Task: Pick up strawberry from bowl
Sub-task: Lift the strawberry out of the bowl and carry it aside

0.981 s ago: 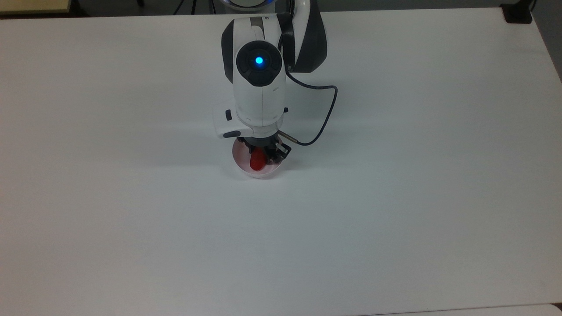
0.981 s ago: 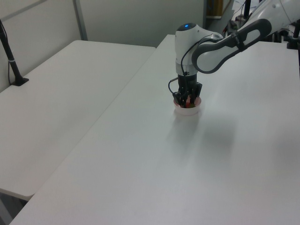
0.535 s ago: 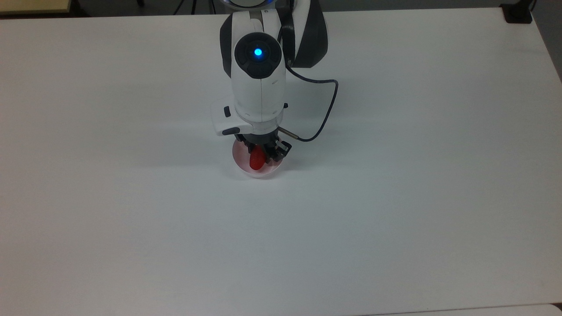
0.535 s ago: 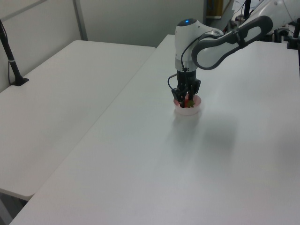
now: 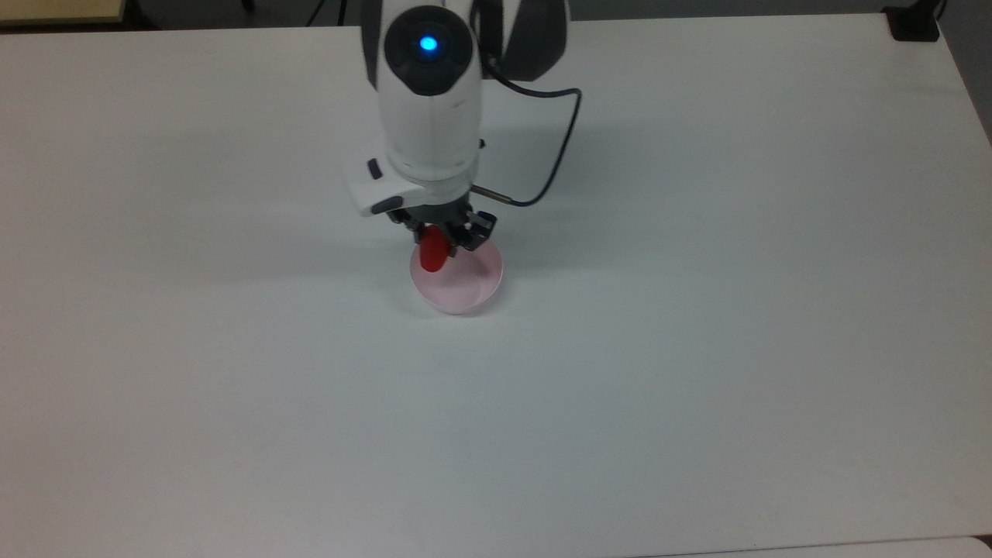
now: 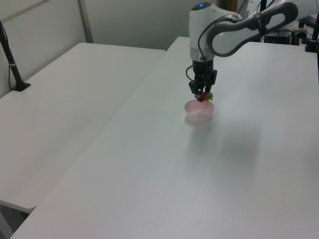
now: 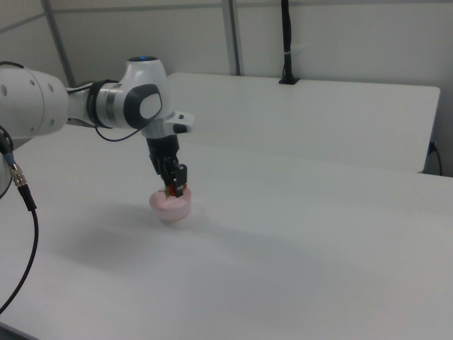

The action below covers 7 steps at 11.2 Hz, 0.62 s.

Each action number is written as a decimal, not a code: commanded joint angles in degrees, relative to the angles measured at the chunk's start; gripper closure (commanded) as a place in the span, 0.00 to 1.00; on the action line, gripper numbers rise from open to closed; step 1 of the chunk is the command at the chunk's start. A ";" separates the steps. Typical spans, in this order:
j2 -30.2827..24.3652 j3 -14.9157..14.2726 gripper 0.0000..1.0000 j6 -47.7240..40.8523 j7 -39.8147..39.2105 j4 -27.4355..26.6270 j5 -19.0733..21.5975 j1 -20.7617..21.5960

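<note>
My gripper (image 5: 435, 242) is shut on the red strawberry (image 5: 432, 253) and holds it in the air just above the pale pink bowl (image 5: 463, 287). In the left view the strawberry (image 6: 203, 96) with its green leaf cap hangs from the gripper (image 6: 201, 95) a little over the bowl (image 6: 199, 112). The right view shows the gripper (image 7: 175, 188) pointing down over the bowl (image 7: 170, 206), with a bit of red strawberry (image 7: 172, 190) at its tips. The bowl stands on the white table with nothing in it.
The white table (image 5: 697, 349) is wide and bare around the bowl. A black cable (image 5: 558, 147) loops off the arm's wrist. A second white table (image 6: 65, 99) stands at the left view's left, with a black post (image 6: 11, 59) on it.
The gripper has risen out of the bowl with the strawberry in it and drifted slightly toward the top view's left. The bowl stays in place, now without the strawberry.
</note>
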 commanded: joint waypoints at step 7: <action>1.26 -0.80 0.00 2.24 -24.02 -0.62 -7.85 -16.57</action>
